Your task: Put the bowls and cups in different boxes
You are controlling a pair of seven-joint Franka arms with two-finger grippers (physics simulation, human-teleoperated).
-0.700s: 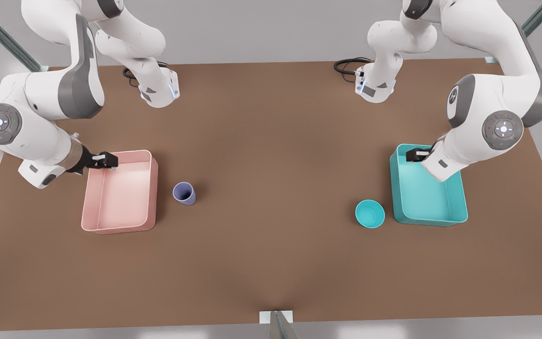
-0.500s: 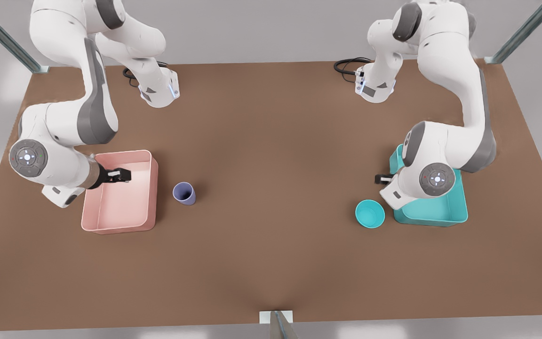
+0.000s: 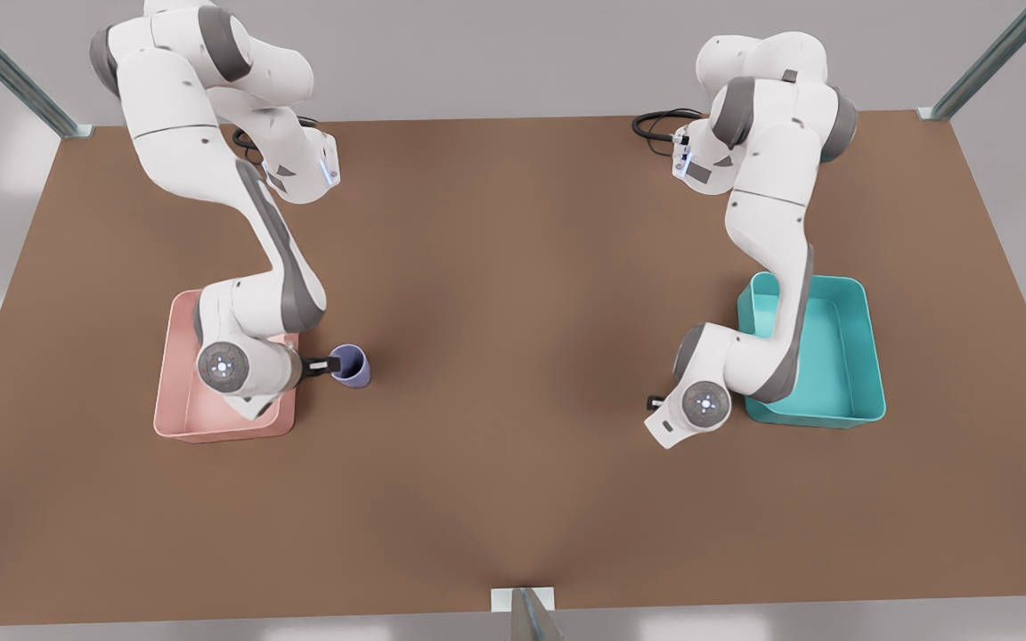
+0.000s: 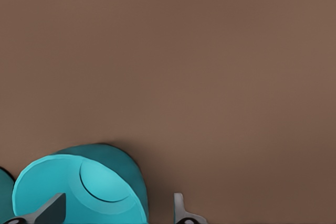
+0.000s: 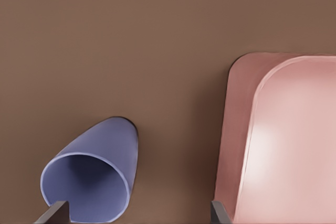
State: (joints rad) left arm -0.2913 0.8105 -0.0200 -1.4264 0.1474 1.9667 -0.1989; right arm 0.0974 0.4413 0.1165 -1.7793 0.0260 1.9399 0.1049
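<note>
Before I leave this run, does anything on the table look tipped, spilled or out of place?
Nothing stands out. The cup stands upright on the table beside the pink box, the bowl sits upright, and the teal box lies flat. The right hand is open at the cup, the left hand open at the bowl.

The right gripper [image 3: 335, 363] sits at the end of the white arm on the front view's left. That arm folds down from its base at the far edge of the brown desk [image 3: 513, 356], its wrist held low and level, the black fingers pointing toward the front view's right. In the right wrist view its two dark fingertips [image 5: 52, 214] stand apart, the jaws spread wide. The left gripper [image 3: 654, 402] ends the white arm on the front view's right, bent down low the same way, wrist turned toward the front view's left. The left wrist view shows its fingertips [image 4: 50, 211] well apart, jaws open.
</note>
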